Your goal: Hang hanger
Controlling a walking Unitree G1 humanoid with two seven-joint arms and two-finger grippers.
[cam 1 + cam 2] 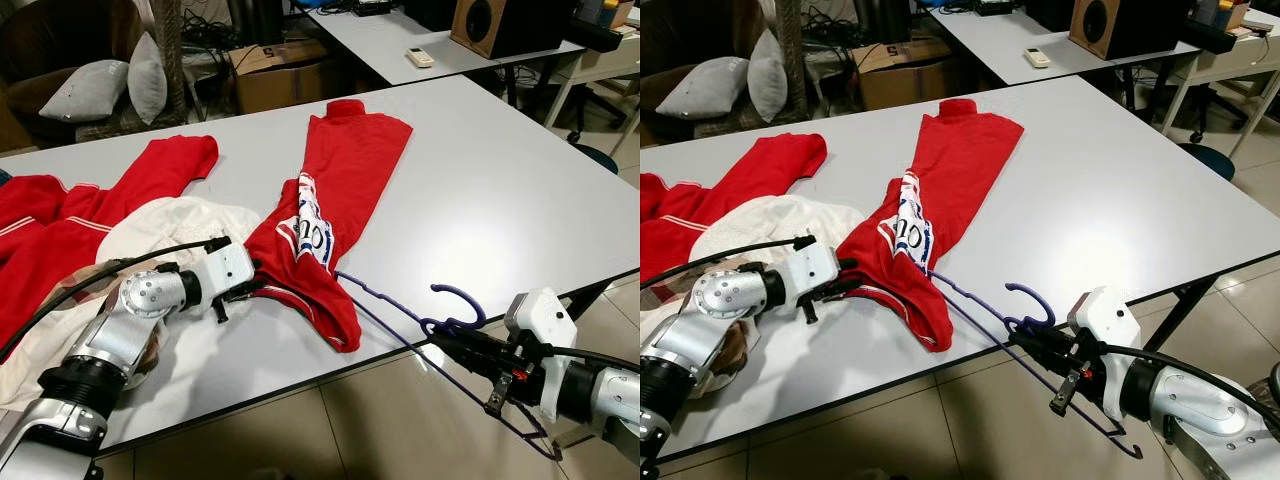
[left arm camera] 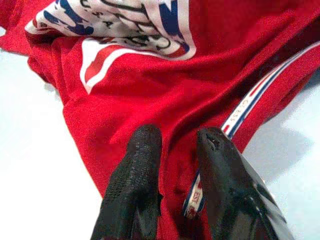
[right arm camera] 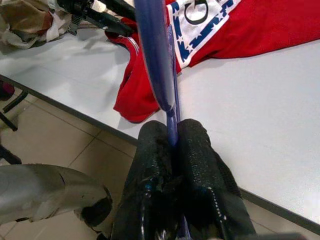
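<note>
Red jersey (image 1: 335,190) lies stretched across the grey table (image 1: 500,190), hem toward the far side, collar end bunched at the near edge. White panel with blue lettering and stars shows on the folded-over part.

Left gripper (image 2: 172,145) sits at the jersey's near edge, low over the table. Fingers (image 2: 137,165) slightly apart with red fabric bunched between them and the striped red-white-blue trim running under one finger. Looks like a pinch on the cloth; not fully clamped flat.

Right gripper (image 3: 172,135) is off the near table edge, over the tiled floor (image 1: 300,430). Fingers closed tight on the purple hanger (image 1: 450,315), gripping its thin bar just below the hook. Hook curls up just beside the table edge. One hanger arm runs up into the jersey's collar end, the other slants down past the gripper toward the floor.

Second red garment (image 1: 100,205) and a cream-white cloth (image 1: 185,225) lie on the robot's left side of the table, under and behind the left arm.

Behind: second table with a remote control (image 1: 420,57) and a wooden speaker (image 1: 485,22), cardboard box (image 1: 280,70), grey cushions (image 1: 95,88) on a dark chair.
</note>
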